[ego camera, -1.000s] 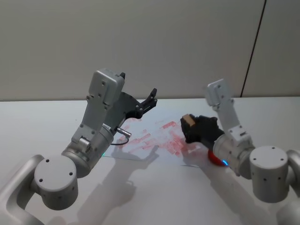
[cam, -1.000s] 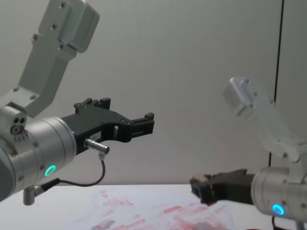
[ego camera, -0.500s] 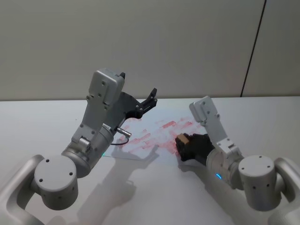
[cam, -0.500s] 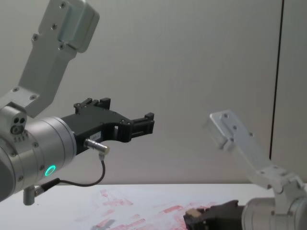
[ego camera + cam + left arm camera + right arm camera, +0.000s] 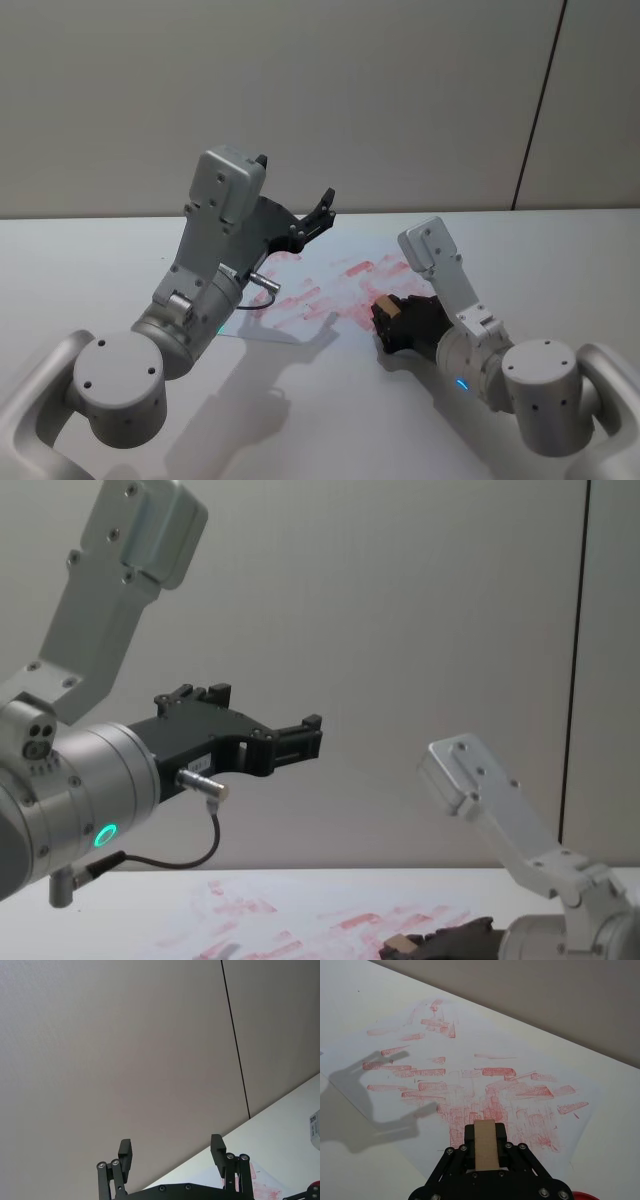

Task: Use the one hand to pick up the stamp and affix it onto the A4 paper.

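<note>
**While the right pincer (image 5: 392, 318) grips the stamp (image 5: 485, 1144), the A4 paper (image 5: 300, 290) lies directly beneath it**

Right arm on the job here, and it's low, very low. Its pincer is clenched on the wooden block, one finger on each long flank. The stamp's long axis runs straight out along the line of the pincer's reach, pointing toward the far edge of the sheet.

Where's the target? Straight down. The stamp sits over the near right part of the paper, right above the thickest patch of red prints (image 5: 490, 1105). The cleaner stretch of sheet lies farther off toward the robot's left. So the move that matters is a short push downward, with no sideways travel needed.

From the chest view the block looks to be at sheet level. Whether its base is actually pressing the paper or hanging a hair above it, I can't quite tell from these angles.

The left pincer (image 5: 170, 1152) is well out of it, held high above the far left side of the desk (image 5: 90, 260). Its fingers are spread wide and it carries nothing. The right arm is clearly the nearer one, and the stamp is already in its grip
</note>
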